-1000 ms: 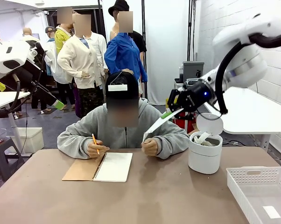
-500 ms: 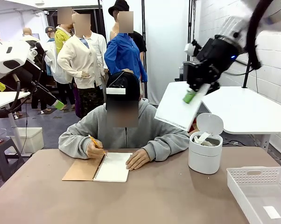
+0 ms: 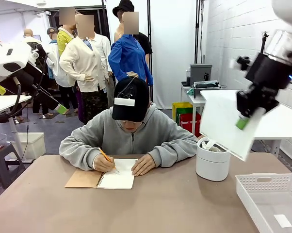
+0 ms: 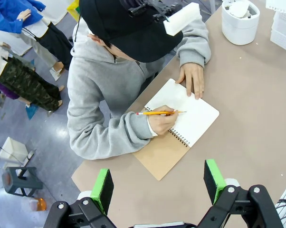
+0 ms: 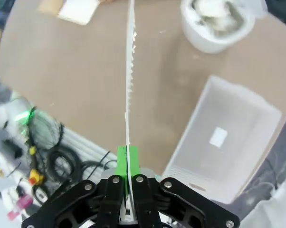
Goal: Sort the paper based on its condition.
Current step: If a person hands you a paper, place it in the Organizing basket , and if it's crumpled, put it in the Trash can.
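My right gripper [image 3: 243,121] is shut on a flat white sheet of paper [image 3: 222,124], holding it in the air above and just right of the white bin [image 3: 213,167]. In the right wrist view the sheet [image 5: 129,71] runs edge-on from between the closed green pads of the right gripper [image 5: 128,161]. Crumpled paper [image 5: 214,12] lies inside the bin [image 5: 200,40]. My left gripper [image 4: 158,185] stands open high above the table's far left, with nothing between its fingers [image 4: 103,189].
A person at the far side writes with a pencil [image 3: 105,156] in a spiral notebook [image 3: 118,178], one hand flat on the page. A white slotted basket [image 3: 269,196] sits at the front right. My left arm [image 3: 10,58] stays raised at the left.
My right gripper has carried the sheet from the person's hand up and to the right, past the bin. The person's hand has gone back to the notebook.
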{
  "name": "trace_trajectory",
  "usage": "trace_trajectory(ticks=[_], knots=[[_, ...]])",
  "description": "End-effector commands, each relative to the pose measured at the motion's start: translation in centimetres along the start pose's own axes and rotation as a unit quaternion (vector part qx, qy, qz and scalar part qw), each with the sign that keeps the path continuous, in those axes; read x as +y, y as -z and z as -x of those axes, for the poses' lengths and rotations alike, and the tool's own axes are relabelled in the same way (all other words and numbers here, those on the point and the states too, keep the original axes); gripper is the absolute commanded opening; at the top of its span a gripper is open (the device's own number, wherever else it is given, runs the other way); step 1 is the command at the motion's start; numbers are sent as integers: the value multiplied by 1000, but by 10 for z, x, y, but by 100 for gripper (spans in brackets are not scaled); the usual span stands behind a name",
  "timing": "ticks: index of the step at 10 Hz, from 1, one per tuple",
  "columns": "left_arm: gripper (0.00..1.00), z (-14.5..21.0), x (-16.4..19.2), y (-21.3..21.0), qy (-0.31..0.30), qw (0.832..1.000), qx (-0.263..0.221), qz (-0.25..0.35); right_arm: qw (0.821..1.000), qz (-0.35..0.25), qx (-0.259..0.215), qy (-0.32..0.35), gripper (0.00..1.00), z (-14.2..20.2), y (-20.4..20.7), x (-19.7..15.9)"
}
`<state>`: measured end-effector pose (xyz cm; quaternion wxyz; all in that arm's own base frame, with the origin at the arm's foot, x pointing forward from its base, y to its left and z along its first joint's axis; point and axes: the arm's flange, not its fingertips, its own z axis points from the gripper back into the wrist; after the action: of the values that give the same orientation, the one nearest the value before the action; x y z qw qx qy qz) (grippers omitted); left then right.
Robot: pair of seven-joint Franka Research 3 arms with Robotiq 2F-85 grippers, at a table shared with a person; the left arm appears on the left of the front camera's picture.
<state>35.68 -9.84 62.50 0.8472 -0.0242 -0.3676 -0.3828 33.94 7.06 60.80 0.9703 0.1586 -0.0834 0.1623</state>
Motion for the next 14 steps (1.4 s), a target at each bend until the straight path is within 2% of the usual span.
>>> trace_trajectory(ticks=[1,2,4,6,8,9,13,14], knots=[[100,1,1,0,-1,1000,0,0,998,31,-19,46,0,36,31,-28],[100,1,1,0,-1,1000,0,0,997,42,-23,59,0,58,42,-41],[100,1,1,0,-1,1000,0,0,992,40,5,117,0,94,63,-65],[100,1,1,0,-1,1000,0,0,985,51,23,161,0,109,80,-90],[100,1,1,0,-1,1000,0,0,976,17,16,217,0,108,95,-109],[100,1,1,0,-1,1000,0,0,986,42,17,159,0,102,72,-95],[100,1,1,0,-1,1000,0,0,984,37,18,171,0,101,73,-98],[100,1,1,0,-1,1000,0,0,981,32,49,183,0,85,90,-105]])
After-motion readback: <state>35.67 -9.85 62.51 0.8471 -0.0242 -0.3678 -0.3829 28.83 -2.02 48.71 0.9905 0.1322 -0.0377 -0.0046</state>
